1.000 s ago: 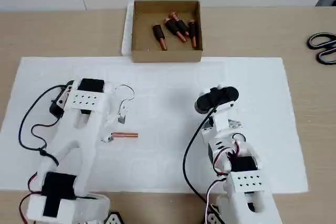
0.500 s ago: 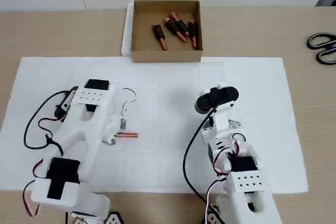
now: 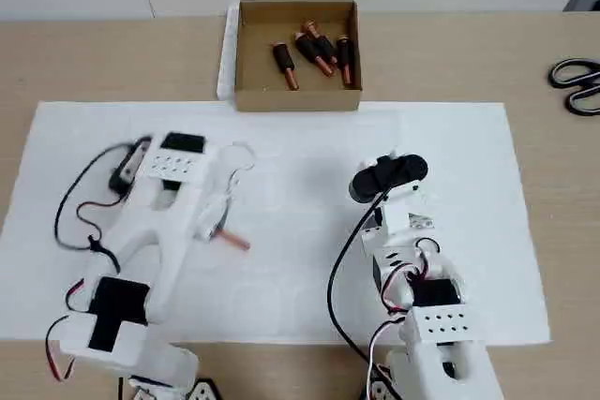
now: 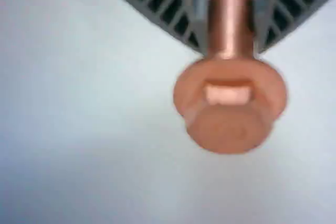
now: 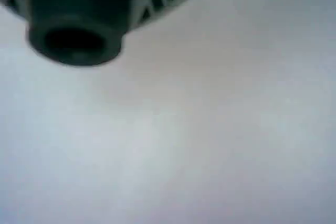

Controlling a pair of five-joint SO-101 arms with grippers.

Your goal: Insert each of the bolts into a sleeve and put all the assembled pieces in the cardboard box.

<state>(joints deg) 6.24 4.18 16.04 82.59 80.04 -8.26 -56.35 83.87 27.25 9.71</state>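
Copper bolt (image 4: 229, 106) in left tool (image 3: 223, 228), mid white sheet (image 3: 281, 306), edges well apart.

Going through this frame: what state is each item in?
bolt: clamped in left gripper, no sleeve on it
sleeve: clamped in right gripper, bore empty
cardboard box: open, assembled pieces lying inside
scissors: lying flat on the table

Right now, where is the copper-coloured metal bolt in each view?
High view: copper-coloured metal bolt slants from the left gripper, over the white sheet.
Left wrist view: bolt at centre, head foremost, sheet behind.
Right wrist view: black plastic sleeve instead, over the shared sheet.
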